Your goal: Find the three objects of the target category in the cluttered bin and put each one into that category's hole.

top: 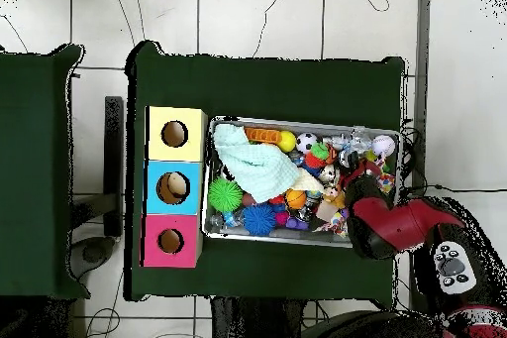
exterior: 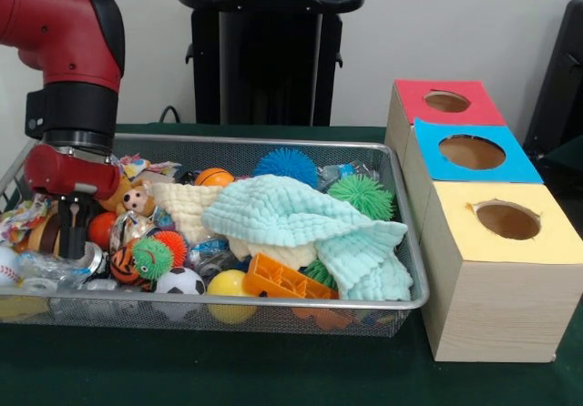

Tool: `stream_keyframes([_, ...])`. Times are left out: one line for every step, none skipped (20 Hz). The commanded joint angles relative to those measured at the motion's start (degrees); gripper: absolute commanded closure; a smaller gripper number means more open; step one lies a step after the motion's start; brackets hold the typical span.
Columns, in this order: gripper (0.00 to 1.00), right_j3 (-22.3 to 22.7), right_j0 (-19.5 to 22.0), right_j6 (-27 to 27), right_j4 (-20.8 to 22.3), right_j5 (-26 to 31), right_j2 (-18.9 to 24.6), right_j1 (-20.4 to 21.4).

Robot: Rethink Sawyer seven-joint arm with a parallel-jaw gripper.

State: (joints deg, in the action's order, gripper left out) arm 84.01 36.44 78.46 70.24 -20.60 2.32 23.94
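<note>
A wire mesh bin [exterior: 301, 309] [top: 297, 122] is packed with toys. My gripper [exterior: 73, 238] [top: 358, 193] reaches down into its left end in the front view, among crinkly wrappers and a small plush animal [exterior: 137, 201]. A mint cloth [exterior: 301, 219] [top: 253, 161] lies over the middle. A blue spiky ball [exterior: 285, 164], a green spiky ball [exterior: 363, 195], an orange basketball [exterior: 214, 177], a soccer ball [exterior: 180, 282] and a yellow ball [exterior: 228, 286] show around it. Beside the bin stand a red box [exterior: 446, 104], a blue box [exterior: 472, 154] and a yellow box [exterior: 508, 222], each with a round hole on top.
An orange plastic toy [exterior: 278, 280] lies at the bin's front rim and a baseball [exterior: 7, 265] at its left end. A cream cloth [exterior: 187, 208] sits under the mint one. The bin and boxes rest on a dark green tablecloth [exterior: 228, 370].
</note>
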Motion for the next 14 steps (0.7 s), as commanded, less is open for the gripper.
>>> stream_keyframes([1.00, -4.71, -1.60, 6.31, 0.23, -2.75, 4.25, -3.13])
stream_keyframes([1.00, -4.70, -1.57, 6.60, 0.54, -2.92, 4.37, -3.10])
stream_keyframes([1.00, -4.70, -1.53, 6.95, 0.78, -2.99, 4.45, -3.11])
stream_keyframes([1.00, -4.72, -1.46, 7.38, 1.12, -2.96, 4.56, -3.12])
stream_keyframes([1.00, -4.71, -1.41, 7.65, 1.23, -3.06, 4.57, -3.11])
stream_keyframes([1.00, -4.73, -1.38, 7.89, 1.27, -3.03, 4.63, -3.11])
stream_keyframes([1.00, -4.76, -1.36, 7.83, 1.07, -3.23, 4.57, -3.12])
stream_keyframes([1.00, -4.83, -1.36, 8.03, 1.15, -3.06, 4.62, -3.18])
stream_keyframes([1.00, -4.93, -1.32, 8.27, 1.22, -2.79, 4.68, -3.24])
stream_keyframes([1.00, -4.95, -1.35, 8.32, 1.28, -2.73, 4.71, -3.24])
stream_keyframes([1.00, -4.99, -1.36, 8.34, 1.20, -2.65, 4.68, -3.27])
stream_keyframes([1.00, -4.93, -1.39, 8.37, 1.11, -2.57, 4.64, -3.24])
stream_keyframes([1.00, -4.95, -1.43, 8.46, 1.32, -2.50, 4.68, -3.23])
stream_keyframes([1.00, -4.94, -1.49, 8.31, 1.31, -2.60, 4.62, -3.23])
